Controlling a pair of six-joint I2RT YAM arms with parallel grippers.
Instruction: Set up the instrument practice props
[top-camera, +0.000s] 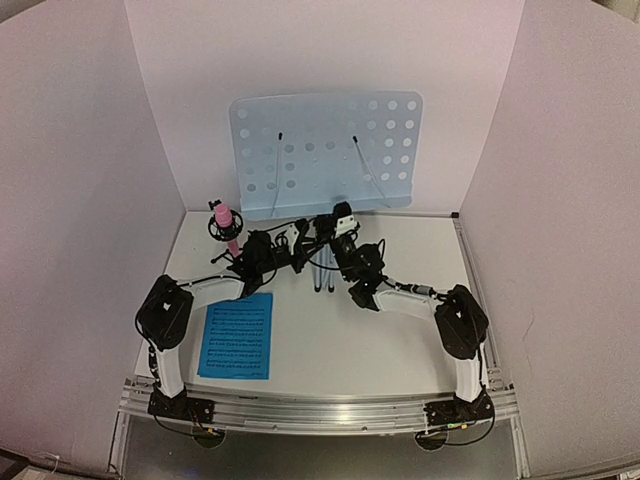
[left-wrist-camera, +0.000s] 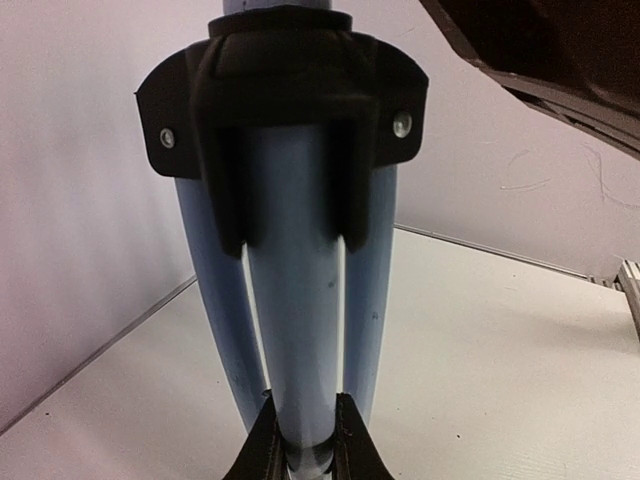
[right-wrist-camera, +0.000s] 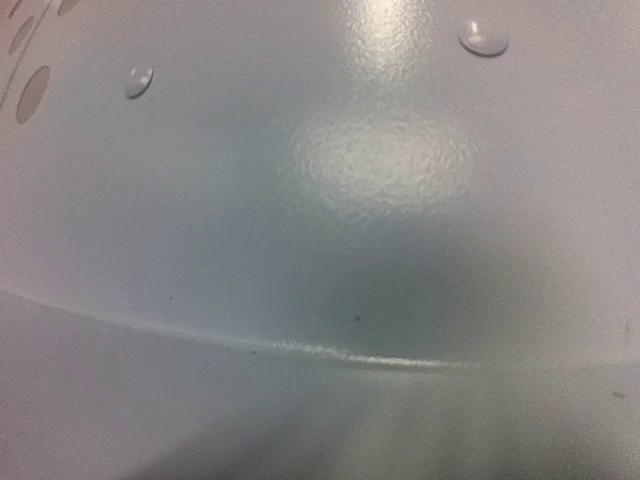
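L claw (left-wrist-camera: 305, 445) clamped on tripod (left-wrist-camera: 300, 300) tube. R claw (top-camera: 343, 214) up by desk (top-camera: 325, 150), fingers hidden, grip can't tell. Sheet (top-camera: 237, 335) print too small to read.

left arm (top-camera: 166, 368), right arm (top-camera: 462, 374) | white links | black joints, cables

Obstacles: music stand (top-camera: 325, 150) at mid far edge, pink microphone (top-camera: 224, 222) in far-left corner, blue sheet (top-camera: 237, 335) flat near-left; open passage along the tabletop's (top-camera: 400, 350) right edge.

stand desk (top-camera: 325, 155) rear centre | sheet (top-camera: 236, 335) front-left | microphone (top-camera: 224, 222) left of tripod (top-camera: 320, 268)
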